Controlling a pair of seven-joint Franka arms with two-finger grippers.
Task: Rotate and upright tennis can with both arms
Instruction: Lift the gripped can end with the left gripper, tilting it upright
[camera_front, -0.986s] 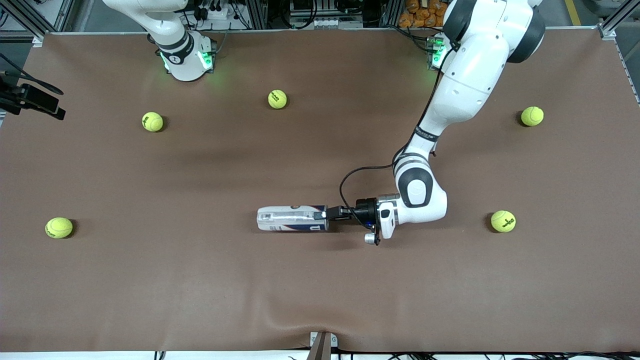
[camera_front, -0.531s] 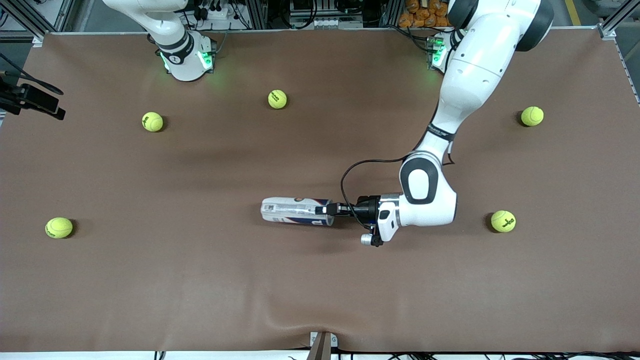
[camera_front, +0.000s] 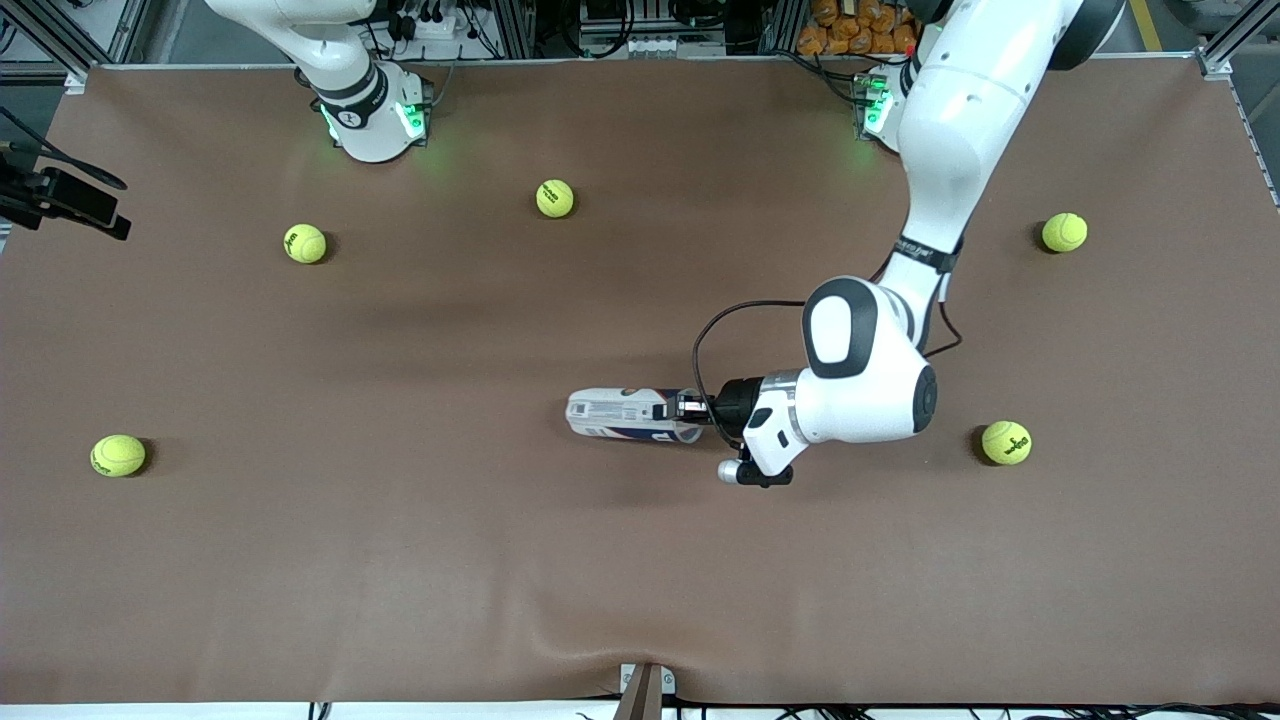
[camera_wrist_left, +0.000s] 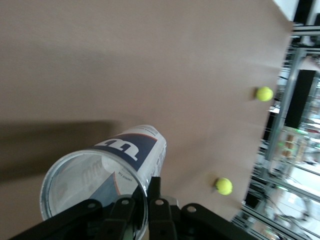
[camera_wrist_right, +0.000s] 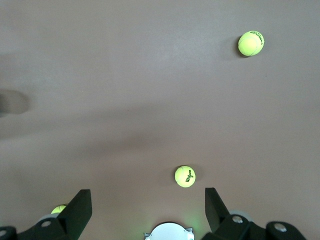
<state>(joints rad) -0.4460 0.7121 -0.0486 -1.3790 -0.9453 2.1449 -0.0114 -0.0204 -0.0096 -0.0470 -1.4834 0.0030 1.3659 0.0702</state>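
Observation:
The tennis can (camera_front: 628, 416) is a clear cylinder with a white, navy and red label. It hangs at a steep tilt over the middle of the brown table (camera_front: 400, 560), its silvery open rim toward the left arm's end. My left gripper (camera_front: 688, 408) is shut on that rim. In the left wrist view the tennis can (camera_wrist_left: 107, 170) points away from the camera. There my left gripper (camera_wrist_left: 148, 186) has one finger (camera_wrist_left: 156, 190) outside the wall and the other inside. My right gripper (camera_wrist_right: 146, 197) hangs open and empty high over the table, at the far left of the front view.
Several yellow-green tennis balls lie scattered on the table. One ball (camera_front: 1006, 442) sits near the left arm's elbow and another (camera_front: 555, 198) lies toward the bases. The right arm's base (camera_front: 370, 110) glows green. My black right gripper (camera_front: 60, 195) juts in at the table's edge.
My left arm has drawn the can toward its own end of the table and raised the rim end, so the can looks shorter. The right arm has not moved.

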